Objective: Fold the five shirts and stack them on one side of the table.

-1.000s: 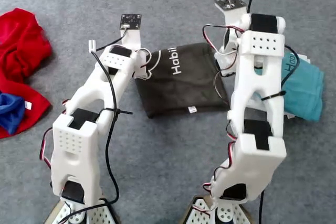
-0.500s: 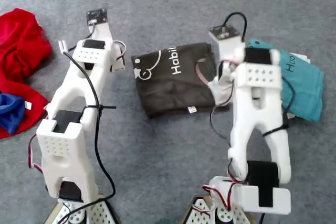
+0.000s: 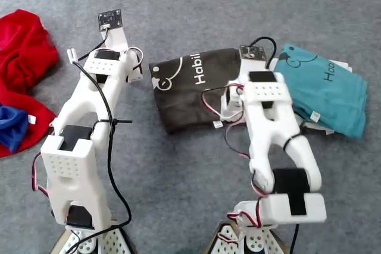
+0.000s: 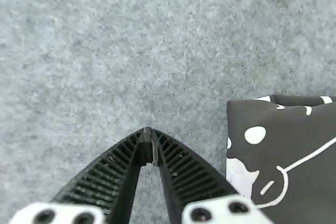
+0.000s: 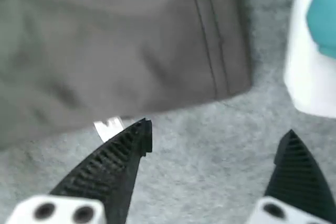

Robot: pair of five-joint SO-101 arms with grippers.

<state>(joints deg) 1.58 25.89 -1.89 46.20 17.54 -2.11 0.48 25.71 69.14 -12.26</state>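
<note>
High view: black shirt (image 3: 196,90) folded mid-table (image 3: 178,4), unstacked; teal shirt (image 3: 324,90) folded at right; red shirt (image 3: 24,57) and blue shirt (image 3: 12,126) crumpled left, seemingly pending; left claw (image 4: 148,135) pinched closed, empty; right claw (image 5: 217,132) wide at black shirt's corner.

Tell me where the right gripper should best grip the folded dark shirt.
Probably the near edge of the dark shirt, beside the white tag, approached from the robot's side: the folded layers end there, and the open right gripper faces it.
</note>
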